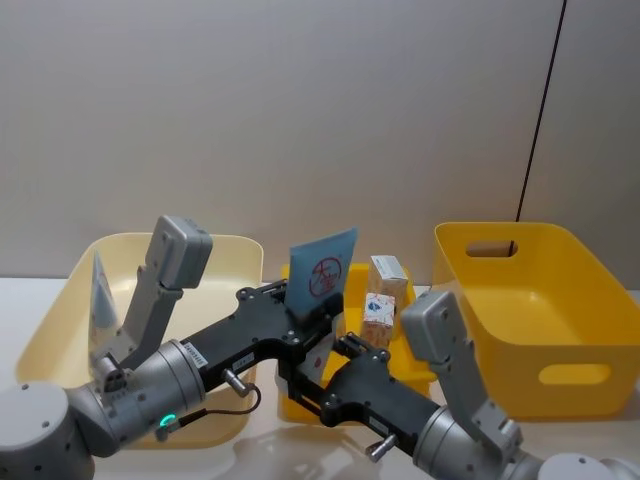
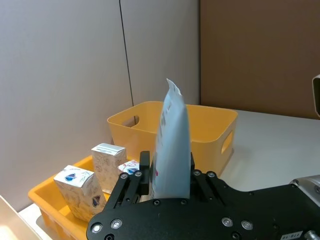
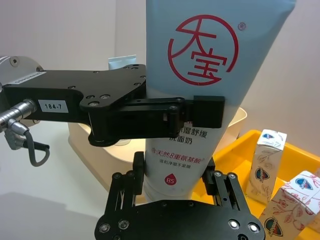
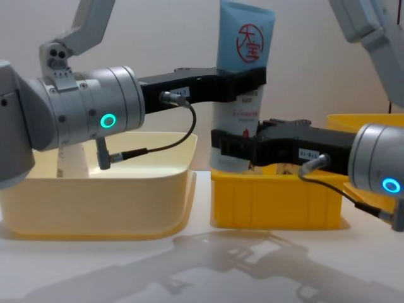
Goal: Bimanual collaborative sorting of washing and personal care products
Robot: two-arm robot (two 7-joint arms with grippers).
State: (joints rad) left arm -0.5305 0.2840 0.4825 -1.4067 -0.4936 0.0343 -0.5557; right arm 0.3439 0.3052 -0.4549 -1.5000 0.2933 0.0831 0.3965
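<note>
Noted spare tube (image 1: 100,295) standing in cream bin (image 1: 60,330) at worktop's left edge. Found light-blue tube (image 1: 323,265) upright above yellow tray (image 4: 278,202) mid-worktop, pinched mid-body by left gripper (image 4: 246,82), right gripper closing around lower end. Could buckle or twist if pulled both ways; could fall onto cartons (image 1: 385,285) if released before right gripper holds it.

A robot test lab, it seems: bare grey wall panels (image 1: 300,120) behind a plain white desk (image 4: 202,265) holding plastic sorting bins (image 1: 590,345).
</note>
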